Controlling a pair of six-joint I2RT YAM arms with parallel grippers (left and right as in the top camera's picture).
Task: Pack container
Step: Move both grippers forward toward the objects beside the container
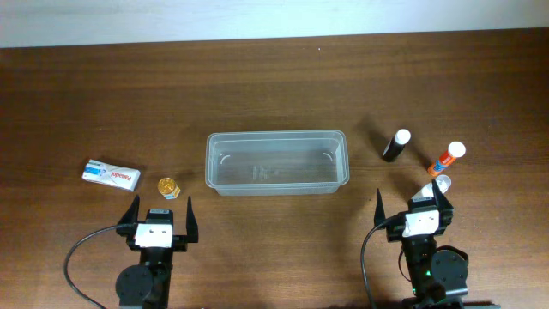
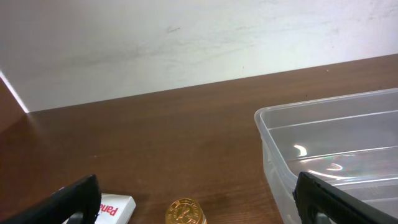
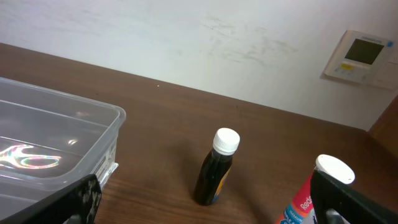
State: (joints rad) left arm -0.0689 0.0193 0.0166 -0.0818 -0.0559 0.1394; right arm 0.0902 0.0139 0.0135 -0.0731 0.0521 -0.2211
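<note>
**Fig.** Overhead + wrist views, near to far. L gripper (image 1: 159, 206) is being held nearer than the container's (image 1: 276, 163) L end, jaws spread wide, gripping nothing. R gripper (image 1: 410, 202) is being held nearer than the container's R end, jaws likewise apart, gripping nothing. A gold-lidded jar (image 1: 168, 186) is being shown just L of the container, w/ a white packet (image 1: 111, 174) farther L. A small pale item (image 1: 436, 185), type unclear, is being seen R of the container. The container is being shown upright at table (image 1: 274, 77) ctr. An orange glue stick (image 1: 448, 157) & a dark bottle w/ white cap (image 1: 396, 145) are being shown R of the container.
</note>
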